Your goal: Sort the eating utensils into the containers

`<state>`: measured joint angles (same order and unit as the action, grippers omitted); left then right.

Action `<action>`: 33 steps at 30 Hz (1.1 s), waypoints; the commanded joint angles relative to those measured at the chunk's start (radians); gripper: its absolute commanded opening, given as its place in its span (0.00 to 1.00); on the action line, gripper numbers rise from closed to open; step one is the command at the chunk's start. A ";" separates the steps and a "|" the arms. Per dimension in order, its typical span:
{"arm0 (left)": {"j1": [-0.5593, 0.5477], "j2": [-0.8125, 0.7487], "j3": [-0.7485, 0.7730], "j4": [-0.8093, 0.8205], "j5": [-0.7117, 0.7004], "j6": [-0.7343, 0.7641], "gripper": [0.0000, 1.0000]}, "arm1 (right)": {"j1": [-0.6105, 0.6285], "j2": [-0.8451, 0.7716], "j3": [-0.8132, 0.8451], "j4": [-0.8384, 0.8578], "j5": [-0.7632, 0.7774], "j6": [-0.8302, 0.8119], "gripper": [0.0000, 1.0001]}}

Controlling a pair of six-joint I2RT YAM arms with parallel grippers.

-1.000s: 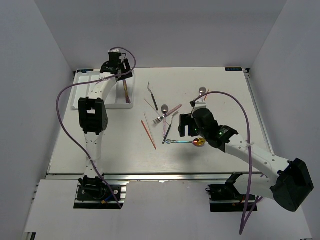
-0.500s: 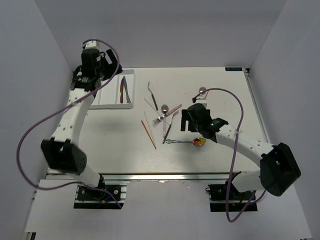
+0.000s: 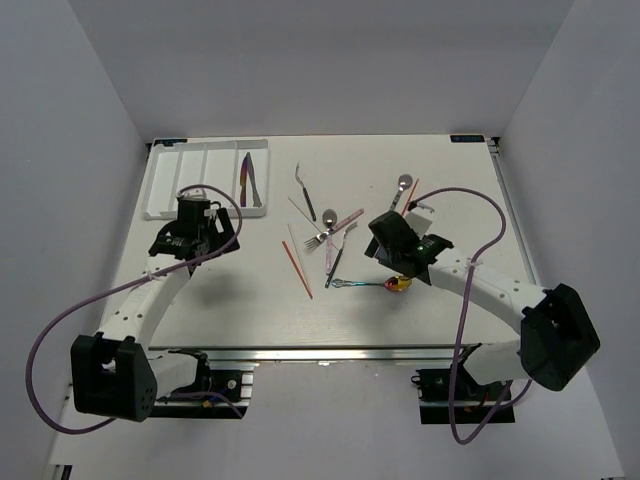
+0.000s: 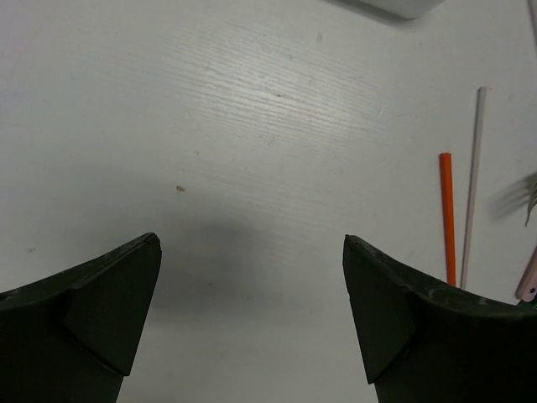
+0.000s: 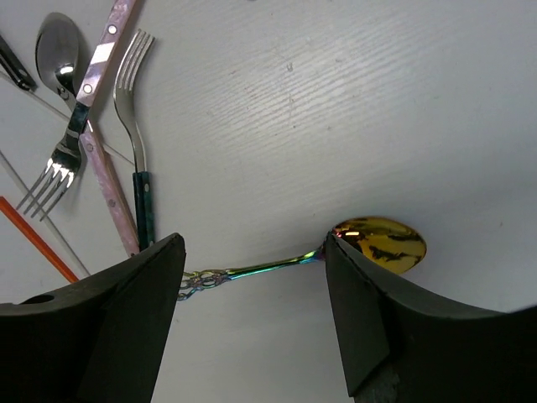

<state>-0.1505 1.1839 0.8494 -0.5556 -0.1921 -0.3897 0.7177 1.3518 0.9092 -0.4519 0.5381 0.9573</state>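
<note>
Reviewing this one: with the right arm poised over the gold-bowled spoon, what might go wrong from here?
The right gripper is open astride the gold-bowled spoon with a thin iridescent handle, which lies flat on the white table: the fingers may slip off or spin it. The dark-handled silver fork ends right beside one finger, so closing could snag it too.

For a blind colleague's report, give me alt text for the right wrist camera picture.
The open right gripper hangs over a gold-bowled spoon with an iridescent handle, lying on the white table. At upper left lie two forks, a silver spoon and an orange chopstick.
</note>
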 commanded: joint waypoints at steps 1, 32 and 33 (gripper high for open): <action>-0.008 -0.092 0.023 0.046 -0.026 0.018 0.98 | 0.057 0.024 0.006 -0.033 0.111 0.223 0.72; -0.046 -0.176 0.020 0.042 0.008 0.028 0.98 | 0.075 0.475 0.111 -0.303 -0.017 0.615 0.00; -0.049 -0.173 0.020 0.042 0.008 0.028 0.98 | 0.072 0.452 0.100 -0.301 -0.009 0.613 0.00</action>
<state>-0.1925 1.0260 0.8474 -0.5228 -0.1940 -0.3729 0.8062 1.7802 1.0878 -0.7364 0.5549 1.5383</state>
